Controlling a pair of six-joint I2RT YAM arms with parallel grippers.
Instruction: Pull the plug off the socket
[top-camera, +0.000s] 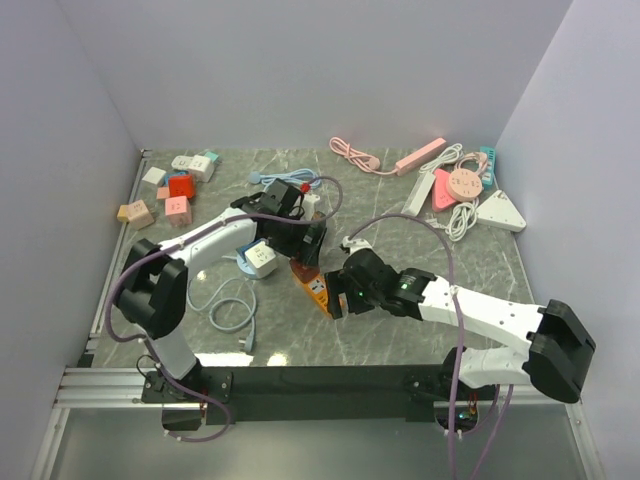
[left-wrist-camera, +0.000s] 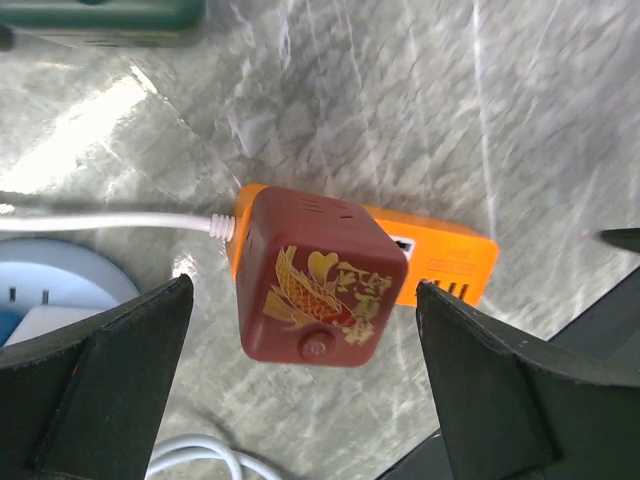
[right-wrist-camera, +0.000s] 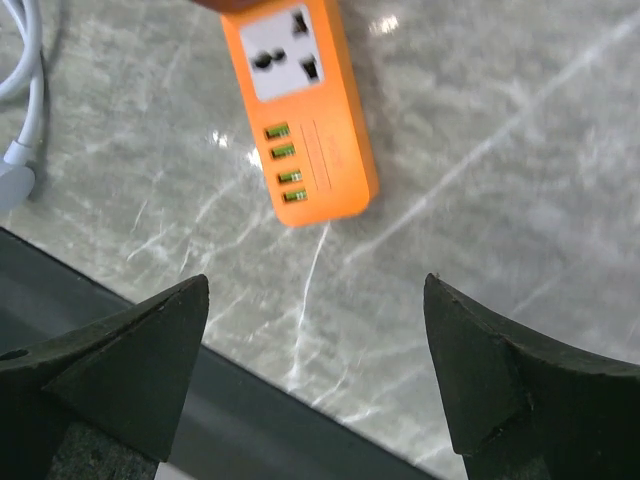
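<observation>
An orange socket strip lies on the marble table, with a dark red cube plug bearing a gold fish seated on its far end. A white cable leaves the strip. In the top view the plug sits on the strip at mid-table. My left gripper is open above the plug, one finger on each side, not touching it. My right gripper is open and empty just short of the strip's free end, near the table's front edge.
A white cube on a round blue base stands left of the strip. A white cable loop lies at front left. Coloured cubes are at back left, and several power strips and cables at back right.
</observation>
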